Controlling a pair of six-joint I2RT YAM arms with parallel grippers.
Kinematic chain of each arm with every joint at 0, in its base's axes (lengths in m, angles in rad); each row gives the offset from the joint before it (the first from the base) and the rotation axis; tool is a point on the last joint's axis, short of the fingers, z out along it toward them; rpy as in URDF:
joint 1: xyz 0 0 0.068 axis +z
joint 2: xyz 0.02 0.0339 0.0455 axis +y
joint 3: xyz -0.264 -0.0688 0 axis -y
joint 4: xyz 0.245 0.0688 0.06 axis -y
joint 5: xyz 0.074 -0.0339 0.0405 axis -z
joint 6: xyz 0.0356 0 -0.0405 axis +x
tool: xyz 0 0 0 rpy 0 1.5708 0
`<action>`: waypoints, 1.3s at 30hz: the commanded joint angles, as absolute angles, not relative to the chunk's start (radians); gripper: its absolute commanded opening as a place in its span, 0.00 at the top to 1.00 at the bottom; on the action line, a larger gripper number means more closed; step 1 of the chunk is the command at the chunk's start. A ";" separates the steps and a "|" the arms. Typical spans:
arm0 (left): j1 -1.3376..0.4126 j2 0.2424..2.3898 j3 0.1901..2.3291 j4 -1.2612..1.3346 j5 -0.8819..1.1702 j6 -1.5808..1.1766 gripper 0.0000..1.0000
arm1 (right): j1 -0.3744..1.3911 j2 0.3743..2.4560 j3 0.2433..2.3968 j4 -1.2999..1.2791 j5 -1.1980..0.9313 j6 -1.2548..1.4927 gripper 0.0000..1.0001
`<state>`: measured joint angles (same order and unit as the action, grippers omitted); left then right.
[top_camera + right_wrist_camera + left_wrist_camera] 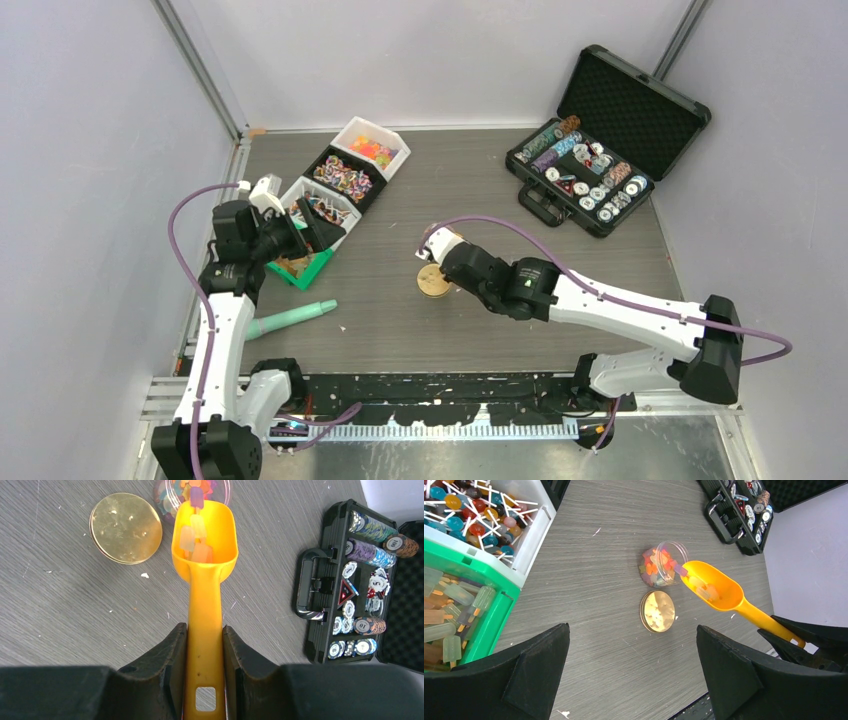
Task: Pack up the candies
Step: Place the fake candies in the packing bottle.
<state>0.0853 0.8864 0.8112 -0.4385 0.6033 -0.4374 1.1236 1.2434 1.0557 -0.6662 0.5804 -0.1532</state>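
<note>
My right gripper [205, 627] is shut on the handle of the orange scoop [205, 555]. The scoop's tip rests at the mouth of a small clear jar [192, 490]. A few pale, orange and purple candies [195, 542] lie in the scoop, and more fill the jar [663, 564]. The flat gold disc [126, 527] lies beside the jar. My left gripper [632, 627] is open and empty. It hovers by the candy bins at the left [300, 238]. From above, my right gripper [440, 250] hides the jar.
A row of bins stands at the back left: white with orange candies [372, 150], black with striped ones [343, 177], white with lollipops [479, 515], green with pale pops [454, 605]. An open black poker-chip case [590, 170] is back right. A teal tool [290, 317] lies near left.
</note>
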 commanded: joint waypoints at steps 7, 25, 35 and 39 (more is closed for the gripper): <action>0.081 0.889 0.824 -0.421 0.618 -0.436 0.00 | 1.122 1.271 1.147 -0.695 0.584 -0.174 1.00; 0.081 0.882 0.821 -0.426 0.616 -0.433 0.00 | 1.119 1.294 1.190 -0.736 0.589 -0.176 1.00; 0.082 0.880 0.822 -0.435 0.604 -0.428 0.00 | 1.117 1.308 1.259 -0.842 0.572 -0.183 1.00; 0.081 0.879 0.826 -0.458 0.572 -0.422 0.00 | 1.115 1.339 1.317 -0.910 0.572 -0.215 1.00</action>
